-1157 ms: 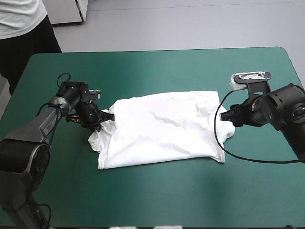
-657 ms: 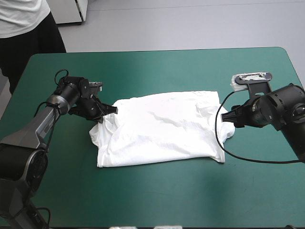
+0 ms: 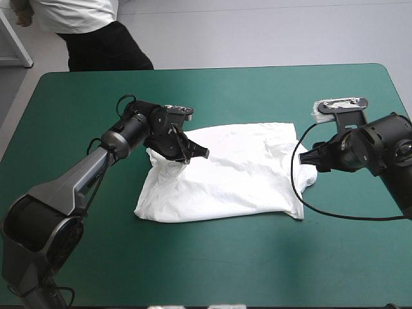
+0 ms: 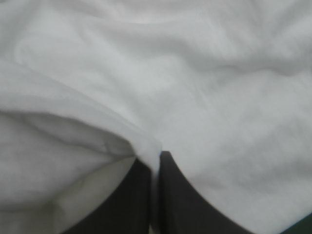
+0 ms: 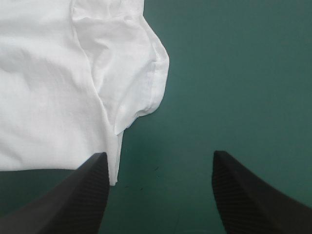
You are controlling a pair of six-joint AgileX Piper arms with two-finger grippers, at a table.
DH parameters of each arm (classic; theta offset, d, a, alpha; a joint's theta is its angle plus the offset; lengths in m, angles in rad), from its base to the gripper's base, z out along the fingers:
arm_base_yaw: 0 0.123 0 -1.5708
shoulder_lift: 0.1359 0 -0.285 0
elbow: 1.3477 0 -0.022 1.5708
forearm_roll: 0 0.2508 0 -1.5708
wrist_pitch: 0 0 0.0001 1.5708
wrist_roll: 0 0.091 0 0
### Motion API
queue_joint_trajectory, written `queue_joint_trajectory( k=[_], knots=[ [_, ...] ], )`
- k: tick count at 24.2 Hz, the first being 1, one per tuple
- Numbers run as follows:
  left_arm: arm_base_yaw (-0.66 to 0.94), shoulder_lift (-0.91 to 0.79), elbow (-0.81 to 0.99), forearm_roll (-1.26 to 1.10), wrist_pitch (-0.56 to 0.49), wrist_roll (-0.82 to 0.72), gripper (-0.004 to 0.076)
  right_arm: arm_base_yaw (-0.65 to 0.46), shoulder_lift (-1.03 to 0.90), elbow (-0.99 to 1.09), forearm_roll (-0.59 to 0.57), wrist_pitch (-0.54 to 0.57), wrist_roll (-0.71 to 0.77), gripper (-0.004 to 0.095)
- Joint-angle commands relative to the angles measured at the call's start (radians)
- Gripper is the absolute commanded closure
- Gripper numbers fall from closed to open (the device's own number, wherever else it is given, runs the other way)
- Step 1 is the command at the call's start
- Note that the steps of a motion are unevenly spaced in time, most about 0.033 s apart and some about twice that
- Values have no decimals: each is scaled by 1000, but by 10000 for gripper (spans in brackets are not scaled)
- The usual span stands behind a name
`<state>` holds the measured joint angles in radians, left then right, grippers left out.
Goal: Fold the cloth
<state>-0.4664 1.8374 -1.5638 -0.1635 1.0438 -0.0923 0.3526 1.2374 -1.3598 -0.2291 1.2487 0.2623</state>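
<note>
The white T-shirt [image 3: 238,174] lies mostly flat at the middle of the table. My left gripper [image 3: 193,154] is over its left part, shut on a fold of the left edge that it holds lifted above the shirt body. In the left wrist view the black fingers [image 4: 178,195] are all but shut, with a thin cloth edge between them and the T-shirt [image 4: 195,73] filling the view ahead. My right gripper [image 3: 308,159] is raised beside the shirt's right sleeve, open. In its own view the right gripper [image 5: 158,155] has only cover between its fingers, and the sleeve [image 5: 141,78] lies just ahead.
The teal-green cover [image 3: 257,257] runs wide between the shirt and the table's near edge, and also beyond the shirt toward the far edge. The shirt's near-left corner [image 3: 143,211] lies flat on the cover.
My left gripper has moved right and inward over the shirt, carrying the left sleeve and edge with it. The shirt's left side is now drawn in. The right arm has stayed put.
</note>
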Motion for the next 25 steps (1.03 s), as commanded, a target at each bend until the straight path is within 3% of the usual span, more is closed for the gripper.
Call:
queue_joint_trajectory(
  k=[1, 10, 13, 18, 23, 25],
  knots=[
    [-9, 1, -29, -37, -26, 3, 734, 1, -20, -32, -29, -16, 0, 332],
    [-9, 90, -29, -84, -32, 102, 704, 1, -20, -32, -29, -16, 2, 332],
    [-9, 86, -45, -126, -2, 175, 587, 1, -20, -32, -29, -16, 2, 331],
    [-9, 68, -107, -130, 58, 177, 322, 1, -20, -32, -29, -11, 2, 332],
    [-9, -26, -171, -87, 64, 170, 299, 1, -20, -32, -29, -6, 27, 332],
    [-7, -90, -169, 56, 123, 87, 300, -30, 1, -32, -7, -2, 64, 332]
  ],
)
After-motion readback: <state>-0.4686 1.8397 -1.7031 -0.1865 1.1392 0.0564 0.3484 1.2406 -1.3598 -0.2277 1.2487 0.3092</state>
